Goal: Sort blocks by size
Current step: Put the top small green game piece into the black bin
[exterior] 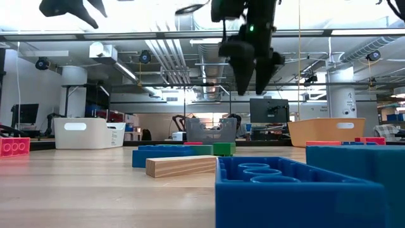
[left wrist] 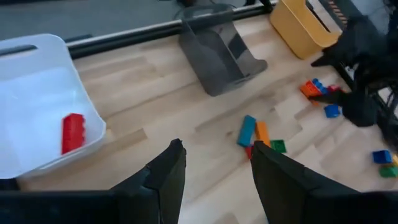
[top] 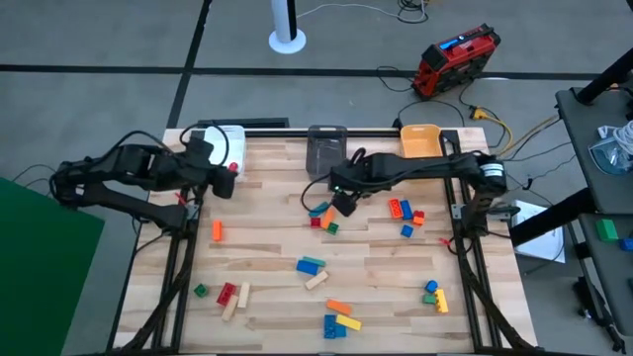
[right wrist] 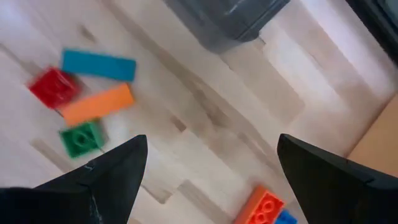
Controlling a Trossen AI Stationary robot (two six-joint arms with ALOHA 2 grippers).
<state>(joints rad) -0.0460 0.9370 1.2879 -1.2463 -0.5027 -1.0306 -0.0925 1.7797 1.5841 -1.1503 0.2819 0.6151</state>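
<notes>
Three bins (top: 328,148) at twelve o'clock, one red block (left wrist: 73,132) inside white; right gripper (right wrist: 208,180) wide, empty, left gripper (left wrist: 214,171) narrowly open.

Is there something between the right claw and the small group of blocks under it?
Nothing visible. The right claw hangs open above the table, and the blue, orange, red and green blocks lie just beside it on bare wood.

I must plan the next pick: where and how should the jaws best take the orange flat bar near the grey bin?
Probably across the long sides of the orange flat bar, at its middle, from straight above: it lies flat, with a blue bar close alongside, so only narrow gaps remain.
</notes>
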